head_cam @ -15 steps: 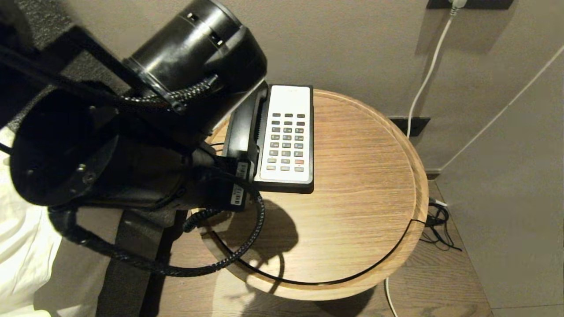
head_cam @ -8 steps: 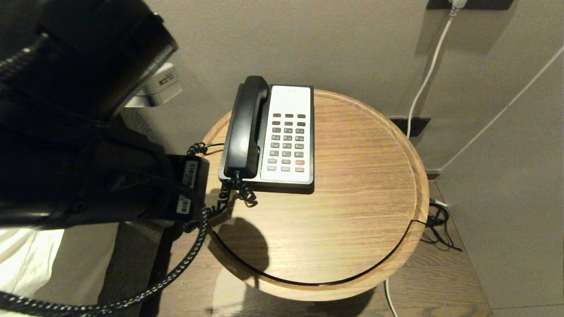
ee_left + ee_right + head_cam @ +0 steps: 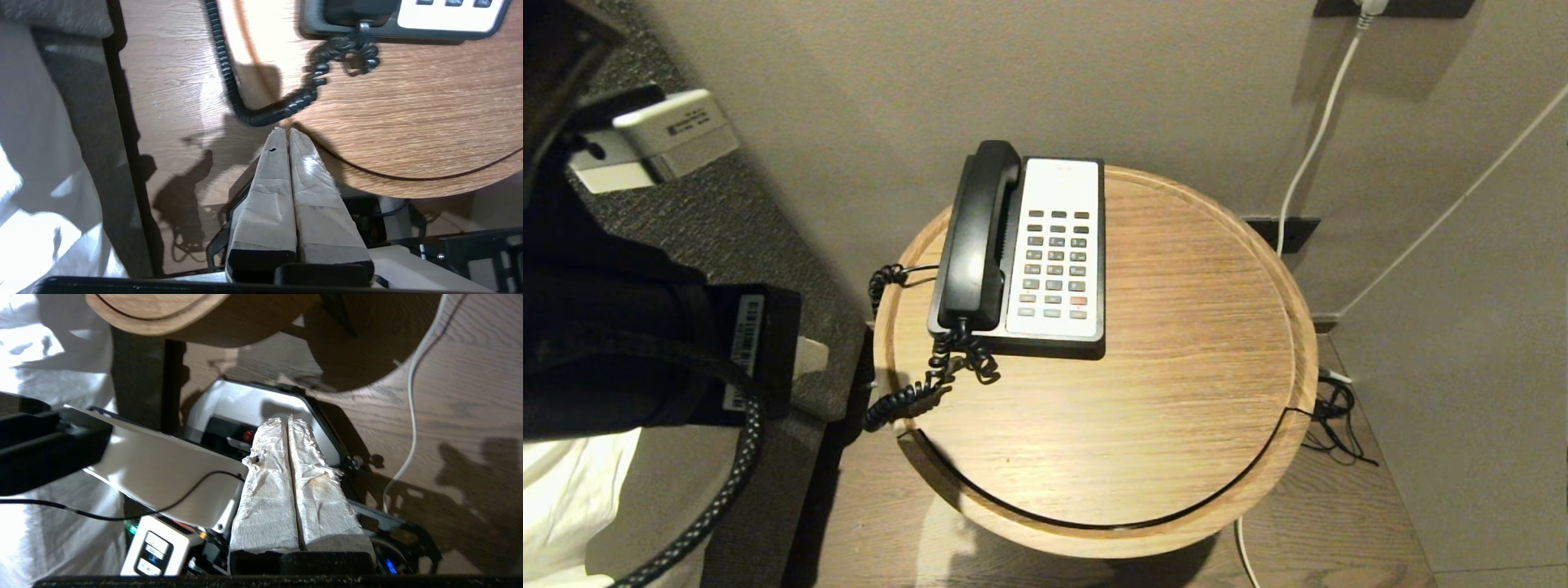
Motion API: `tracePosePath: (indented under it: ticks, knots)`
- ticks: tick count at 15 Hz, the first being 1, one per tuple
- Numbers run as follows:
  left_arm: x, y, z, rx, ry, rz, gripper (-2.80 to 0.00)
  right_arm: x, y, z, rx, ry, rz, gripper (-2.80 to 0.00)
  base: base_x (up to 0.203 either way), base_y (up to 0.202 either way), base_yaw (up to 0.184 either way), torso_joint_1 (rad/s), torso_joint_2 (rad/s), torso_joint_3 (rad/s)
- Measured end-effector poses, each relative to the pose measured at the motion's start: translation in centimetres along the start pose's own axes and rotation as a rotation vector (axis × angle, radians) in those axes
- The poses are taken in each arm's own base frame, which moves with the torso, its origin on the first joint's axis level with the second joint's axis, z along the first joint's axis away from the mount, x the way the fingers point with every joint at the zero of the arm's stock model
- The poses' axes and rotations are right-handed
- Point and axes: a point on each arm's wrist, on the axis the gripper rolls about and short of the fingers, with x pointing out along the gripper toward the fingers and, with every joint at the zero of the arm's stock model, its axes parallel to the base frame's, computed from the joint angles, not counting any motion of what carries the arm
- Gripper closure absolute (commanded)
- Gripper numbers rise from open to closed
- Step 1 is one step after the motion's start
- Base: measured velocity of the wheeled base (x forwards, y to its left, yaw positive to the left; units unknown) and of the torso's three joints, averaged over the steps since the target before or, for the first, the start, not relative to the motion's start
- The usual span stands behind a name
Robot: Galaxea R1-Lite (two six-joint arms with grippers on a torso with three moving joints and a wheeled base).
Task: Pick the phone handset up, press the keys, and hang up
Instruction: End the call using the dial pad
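The glossy black phone handset (image 3: pixel 976 237) lies in its cradle on the left side of the phone base (image 3: pixel 1054 336), with nothing gripping it. Its coiled cord (image 3: pixel 915 392) spills over the table's left edge. The keys (image 3: pixel 1055 263) sit uncovered in the white faceplate. My left gripper (image 3: pixel 288 131) is shut and empty, its taped fingertips hovering just off the table's near-left rim, close to the cord (image 3: pixel 286 108) and short of the handset's end (image 3: pixel 359 8). My right gripper (image 3: pixel 286 418) is shut and empty, parked over the robot's base, beside the table.
The phone stands on a round wooden side table (image 3: pixel 1176 408) against a beige wall. A white cable (image 3: pixel 1307 163) hangs down the wall at the right. My left arm (image 3: pixel 645 351) fills the head view's left edge, over white bedding (image 3: pixel 564 490).
My left arm has pulled back to the left, away from the phone, uncovering the handset and cord. The handset stays on its cradle. The right arm has not moved.
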Motion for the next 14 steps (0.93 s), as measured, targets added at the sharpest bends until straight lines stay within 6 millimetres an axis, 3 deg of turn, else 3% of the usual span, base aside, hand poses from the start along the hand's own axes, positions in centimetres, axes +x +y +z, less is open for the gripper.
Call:
tracePosePath:
  ticks: [3, 6, 9, 14]
  knots:
    - [-0.8, 1.8, -0.9, -0.023, -0.010, 0.015, 0.00, 0.8, 1.2, 1.6, 0.007, -0.040, 0.030, 0.00, 0.000, 0.000, 0.000, 0.000, 0.00, 0.000]
    - [-1.8, 3.2, -1.4, -0.052, -0.037, 0.010, 0.00, 3.1, 3.3, 4.4, 0.006, -0.038, 0.042, 0.00, 0.000, 0.000, 0.000, 0.000, 0.00, 0.000]
    - [-3.0, 4.0, -1.3, -0.078, -0.081, -0.017, 0.00, 7.4, 6.7, 8.4, 0.003, -0.036, 0.051, 0.00, 0.000, 0.000, 0.000, 0.000, 0.00, 0.000]
    - [-5.6, 4.9, 0.1, -0.151, -0.172, -0.087, 0.00, 17.0, 12.2, 14.2, -0.002, -0.014, 0.045, 0.00, 0.000, 0.000, 0.000, 0.000, 0.00, 0.000]
